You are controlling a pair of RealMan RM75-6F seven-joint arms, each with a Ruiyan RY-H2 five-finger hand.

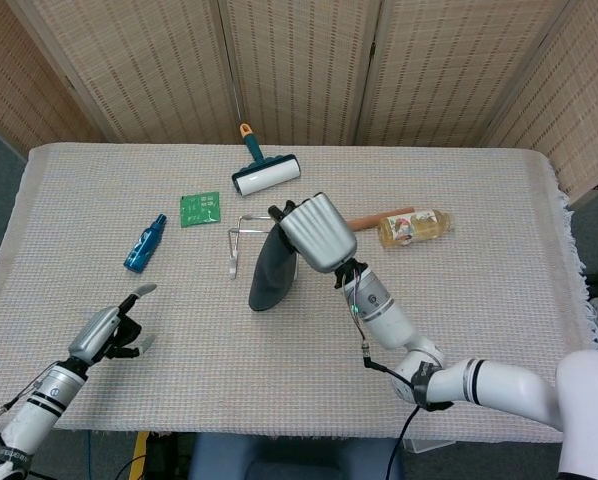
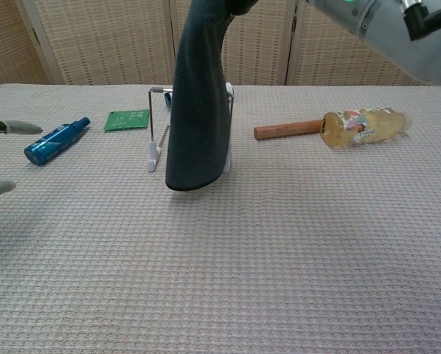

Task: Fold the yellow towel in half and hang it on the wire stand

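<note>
The folded towel [image 1: 271,275] [image 2: 198,110] shows only its dark grey side and hangs straight down from my right hand [image 1: 317,232], which grips its top end high above the table. Its lower end dangles just in front of the wire stand [image 1: 241,237] [image 2: 155,125], close to the cloth of the table. The stand is upright behind the towel and partly hidden by it. In the chest view the right hand itself is cut off by the top edge. My left hand [image 1: 109,327] hovers low at the near left with its fingers [image 2: 7,127] apart, holding nothing.
A blue bottle [image 1: 145,242] and a green card [image 1: 200,209] lie at the left. A lint roller [image 1: 263,170] lies behind the stand. A wooden stick [image 1: 364,222] and a yellowish bottle [image 1: 415,226] lie to the right. The table's front edge is near my left hand.
</note>
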